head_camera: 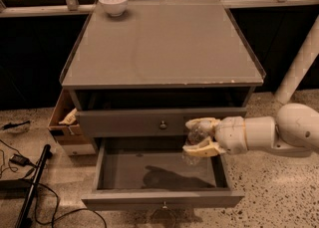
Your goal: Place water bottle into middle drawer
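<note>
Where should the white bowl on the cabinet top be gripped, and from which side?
Probably its rim, from above: the white bowl stands upright, mouth open, back left on the cabinet top. The gripper is over the right of the middle drawer, shut on the water bottle.

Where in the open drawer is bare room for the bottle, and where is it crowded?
The middle drawer floor is bare from its left wall to its centre and front. Crowded: the right rear corner, where the hand hangs over it, shut on the water bottle.
</note>
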Tool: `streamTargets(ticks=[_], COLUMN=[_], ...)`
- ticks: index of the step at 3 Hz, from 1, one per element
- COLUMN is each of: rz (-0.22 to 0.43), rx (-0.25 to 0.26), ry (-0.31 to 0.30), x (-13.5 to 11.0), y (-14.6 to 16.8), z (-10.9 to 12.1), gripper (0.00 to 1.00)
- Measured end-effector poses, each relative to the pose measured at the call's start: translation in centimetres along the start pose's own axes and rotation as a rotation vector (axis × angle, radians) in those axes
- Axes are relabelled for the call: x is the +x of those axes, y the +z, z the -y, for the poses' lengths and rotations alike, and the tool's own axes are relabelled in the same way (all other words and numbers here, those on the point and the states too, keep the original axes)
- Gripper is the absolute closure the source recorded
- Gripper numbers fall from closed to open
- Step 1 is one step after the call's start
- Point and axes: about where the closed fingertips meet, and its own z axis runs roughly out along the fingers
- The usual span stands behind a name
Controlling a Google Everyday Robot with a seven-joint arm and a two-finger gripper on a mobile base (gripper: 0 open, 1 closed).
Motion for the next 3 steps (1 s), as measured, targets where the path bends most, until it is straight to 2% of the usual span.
streamTargets(ticks=[1,2,3], rz=[0.009,-0.003,-0.036], rx=[-0.008,-0.022,-0.024], ry=[-0.060,-0.080,-0.057], x=[2.2,5.3,9.4], y=[2.3,4.9,7.0], z=[1.0,1.8,1.8], gripper=[1.00,1.00,1.00])
